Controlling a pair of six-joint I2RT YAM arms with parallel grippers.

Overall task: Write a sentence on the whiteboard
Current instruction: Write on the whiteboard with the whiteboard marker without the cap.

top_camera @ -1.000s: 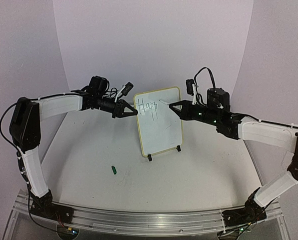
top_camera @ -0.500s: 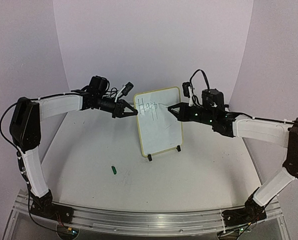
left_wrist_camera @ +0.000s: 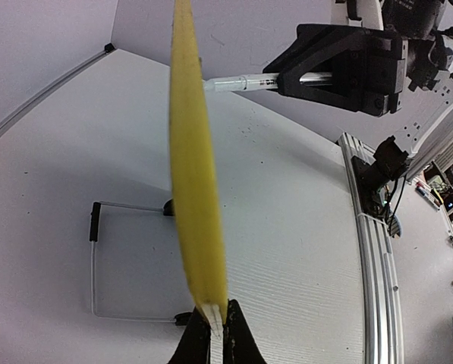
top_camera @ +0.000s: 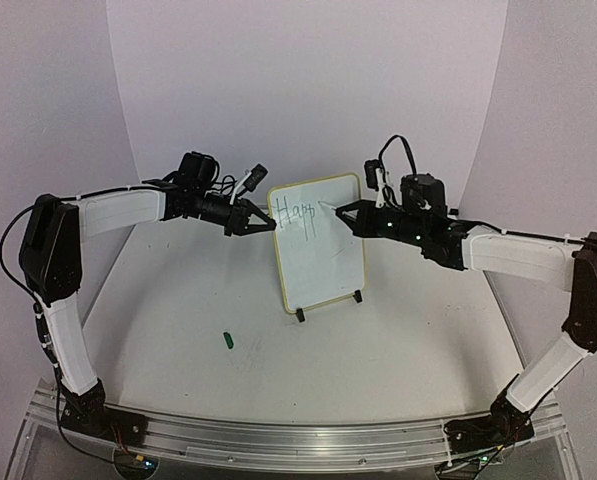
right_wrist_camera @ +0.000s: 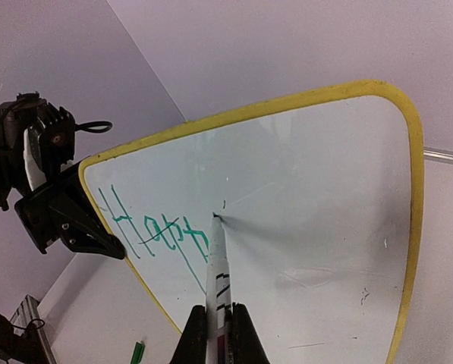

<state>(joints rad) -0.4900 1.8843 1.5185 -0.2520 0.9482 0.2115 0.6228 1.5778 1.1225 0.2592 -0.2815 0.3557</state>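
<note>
While upright in left tool (top_camera: 270, 226), whiteboard (top_camera: 323, 260) with marker (right_wrist_camera: 217, 265) tip beside green lettering (top_camera: 296, 212)

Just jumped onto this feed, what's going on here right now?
The left hand is shut on the left edge of the upright whiteboard, apparently steadying it. The right hand is shut on a slim white marker, its tip at the board just right of the green lettering, which reads "Happ" so far. The sentence is barely begun. A small green cap lies on the table in front of the board.
</note>
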